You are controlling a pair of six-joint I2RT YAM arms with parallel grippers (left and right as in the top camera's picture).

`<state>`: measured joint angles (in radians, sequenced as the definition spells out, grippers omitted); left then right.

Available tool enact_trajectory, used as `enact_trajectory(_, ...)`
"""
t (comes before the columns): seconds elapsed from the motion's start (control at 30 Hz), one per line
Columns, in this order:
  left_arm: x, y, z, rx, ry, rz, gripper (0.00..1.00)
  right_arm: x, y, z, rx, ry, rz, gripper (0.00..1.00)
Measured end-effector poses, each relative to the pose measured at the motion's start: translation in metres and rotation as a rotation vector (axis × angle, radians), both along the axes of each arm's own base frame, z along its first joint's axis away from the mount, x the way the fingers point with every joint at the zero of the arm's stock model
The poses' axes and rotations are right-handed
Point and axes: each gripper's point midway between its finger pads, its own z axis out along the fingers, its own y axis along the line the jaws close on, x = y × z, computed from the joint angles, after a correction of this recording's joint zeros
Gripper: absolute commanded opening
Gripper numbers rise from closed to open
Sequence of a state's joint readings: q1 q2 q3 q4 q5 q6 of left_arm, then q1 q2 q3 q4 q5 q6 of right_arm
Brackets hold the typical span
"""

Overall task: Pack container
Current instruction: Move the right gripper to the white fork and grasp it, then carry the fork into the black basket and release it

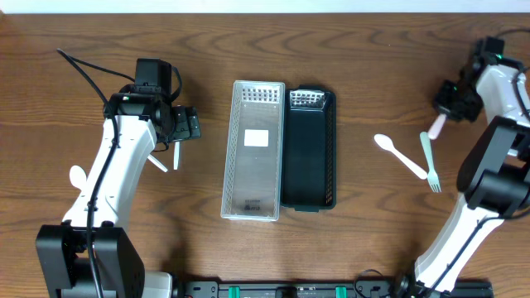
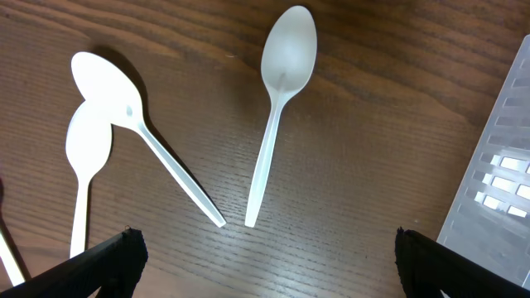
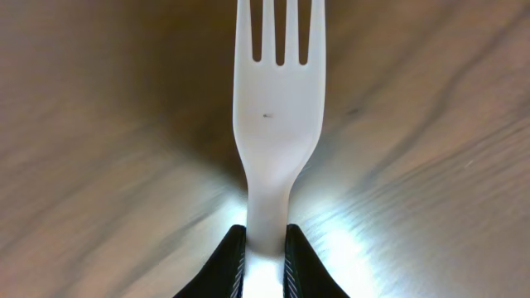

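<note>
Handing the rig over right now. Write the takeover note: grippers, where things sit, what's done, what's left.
Left gripper: open, holding nothing, over four left spoons lying on the table left of the trays.
Right gripper: shut on the pink fork by its handle, at the table's far right.
Clear tray and black tray: side by side mid-table, and both look empty.
On the table to the right: right spoon and green fork.
Done: nothing packed yet.
Left: the held fork and all the loose cutlery need packing.
</note>
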<state>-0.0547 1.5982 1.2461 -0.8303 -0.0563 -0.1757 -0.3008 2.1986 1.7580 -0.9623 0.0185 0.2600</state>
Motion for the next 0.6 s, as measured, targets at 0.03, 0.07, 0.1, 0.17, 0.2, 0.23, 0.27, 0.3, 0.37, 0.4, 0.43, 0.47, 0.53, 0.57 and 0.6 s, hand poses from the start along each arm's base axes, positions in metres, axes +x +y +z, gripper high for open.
enact_trajectory(0.03, 0.000, 0.000, 0.000, 0.000, 0.000, 0.000, 0.98, 0.002, 0.009, 0.012, -0.005, -0.017, 0.021, 0.01)
enact_trajectory(0.07, 0.000, 0.000, 0.000, 0.000, 0.000, 0.000, 0.98, 0.006, 0.021, 0.030, -0.013, -0.047, 0.048, 0.01)
enact_trajectory(0.1, 0.000, 0.000, 0.000, 0.000, 0.000, 0.000, 0.98, 0.010, 0.032, 0.047, -0.021, -0.078, 0.072, 0.01)
enact_trajectory(0.17, 0.000, 0.000, 0.000, 0.000, 0.000, 0.000, 0.98, 0.017, 0.061, 0.092, -0.035, -0.164, 0.135, 0.01)
enact_trajectory(0.2, 0.000, 0.000, 0.000, 0.000, 0.000, 0.000, 0.98, 0.019, 0.078, 0.117, -0.040, -0.213, 0.170, 0.01)
enact_trajectory(0.23, 0.000, 0.000, 0.000, 0.000, 0.000, 0.000, 0.98, 0.019, 0.094, 0.136, -0.039, -0.252, 0.199, 0.01)
enact_trajectory(0.27, 0.000, 0.000, 0.000, 0.000, 0.002, 0.000, 0.98, 0.016, 0.115, 0.157, -0.030, -0.295, 0.231, 0.01)
enact_trajectory(0.3, 0.000, 0.000, 0.000, 0.000, 0.002, 0.000, 0.98, 0.012, 0.134, 0.173, -0.018, -0.327, 0.262, 0.01)
enact_trajectory(0.37, -0.001, 0.000, 0.000, 0.000, 0.005, 0.000, 0.98, 0.002, 0.171, 0.194, 0.015, -0.361, 0.315, 0.01)
enact_trajectory(0.4, -0.002, 0.000, -0.001, 0.001, 0.008, 0.000, 0.98, -0.006, 0.194, 0.200, 0.038, -0.362, 0.348, 0.01)
enact_trajectory(0.43, -0.002, 0.000, -0.001, 0.001, 0.009, 0.000, 0.98, -0.012, 0.211, 0.200, 0.055, -0.352, 0.371, 0.01)
enact_trajectory(0.47, -0.002, 0.000, -0.001, 0.001, 0.010, 0.000, 0.98, -0.018, 0.227, 0.198, 0.069, -0.337, 0.394, 0.01)
enact_trajectory(0.53, -0.002, 0.000, -0.001, 0.001, 0.010, 0.000, 0.98, -0.029, 0.256, 0.189, 0.094, -0.296, 0.433, 0.01)
enact_trajectory(0.57, -0.002, 0.000, -0.001, 0.001, 0.011, 0.000, 0.98, -0.035, 0.270, 0.183, 0.105, -0.273, 0.452, 0.01)
enact_trajectory(0.6, -0.003, 0.000, -0.001, 0.001, 0.011, 0.000, 0.98, -0.040, 0.281, 0.177, 0.114, -0.254, 0.464, 0.01)
